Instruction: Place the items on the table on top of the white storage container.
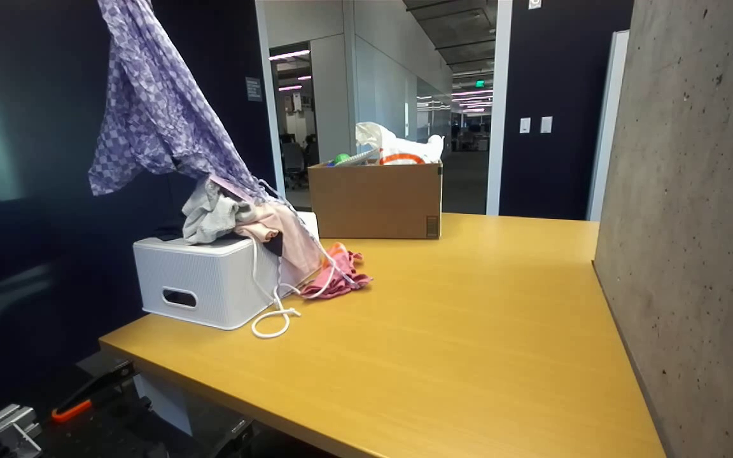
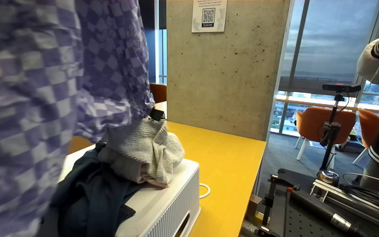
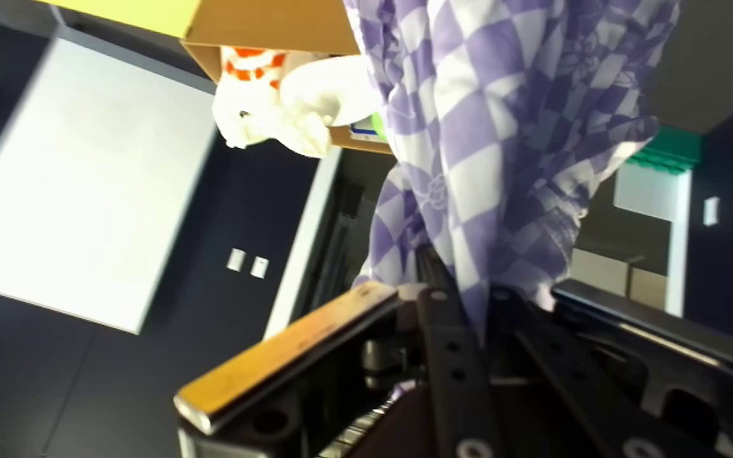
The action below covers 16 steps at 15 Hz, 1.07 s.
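clothing with purple checks (image 3: pixel 494 140) looks soft and light; our claw (image 3: pixel 470 286) pinches a bunched bit, where we should.

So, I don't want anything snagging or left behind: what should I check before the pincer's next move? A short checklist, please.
1. Pincer shut on the purple checkered cloth: ok, seen in the wrist view.
2. White storage container standing on the table: ok.
3. White cord off the table: not ok, its loop lies there.
4. Dark pink cloth on the container: not ok, it lies on the table.
5. Purple checkered cloth wholly above the container: cannot tell, depth is unclear.
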Tool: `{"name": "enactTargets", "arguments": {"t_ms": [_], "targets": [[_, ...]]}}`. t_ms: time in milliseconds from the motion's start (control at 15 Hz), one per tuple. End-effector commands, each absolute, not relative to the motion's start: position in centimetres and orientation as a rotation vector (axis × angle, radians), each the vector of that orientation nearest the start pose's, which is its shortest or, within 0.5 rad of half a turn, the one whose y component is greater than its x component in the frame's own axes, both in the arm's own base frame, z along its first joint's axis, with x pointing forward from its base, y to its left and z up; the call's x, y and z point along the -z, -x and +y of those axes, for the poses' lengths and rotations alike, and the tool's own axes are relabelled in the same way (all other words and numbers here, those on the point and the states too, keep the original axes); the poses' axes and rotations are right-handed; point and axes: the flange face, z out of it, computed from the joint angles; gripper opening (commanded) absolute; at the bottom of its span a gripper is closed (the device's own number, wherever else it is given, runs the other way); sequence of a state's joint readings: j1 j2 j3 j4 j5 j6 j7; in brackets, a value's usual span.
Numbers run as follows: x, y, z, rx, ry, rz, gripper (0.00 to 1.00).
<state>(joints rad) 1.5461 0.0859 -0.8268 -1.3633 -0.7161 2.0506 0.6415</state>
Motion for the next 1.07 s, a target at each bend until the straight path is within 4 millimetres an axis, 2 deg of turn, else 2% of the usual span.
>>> {"name": "enactTargets", "arguments": {"t_ms": [0, 67, 200, 333, 400, 667, 800, 1000], "targets": [[-74.2, -48.0, 33.8, 1.500, 3.114, -0.231, 0.01], [-71.7, -49.4, 32.1, 1.444, 3.147, -0.232, 0.01], [-67.5, -51.1, 29.7, 1.321, 3.202, -0.228, 0.01], [-62.5, -52.7, 26.8, 1.223, 3.231, -0.229, 0.01], [-60.6, -53.1, 25.7, 1.214, 3.223, -0.244, 0.01], [-51.0, -54.7, 21.9, 1.108, 3.183, -0.320, 0.01], [-47.1, -54.9, 20.4, 1.062, 3.151, -0.346, 0.01], [-43.1, -54.7, 19.3, 0.995, 3.091, -0.395, 0.01]]}}
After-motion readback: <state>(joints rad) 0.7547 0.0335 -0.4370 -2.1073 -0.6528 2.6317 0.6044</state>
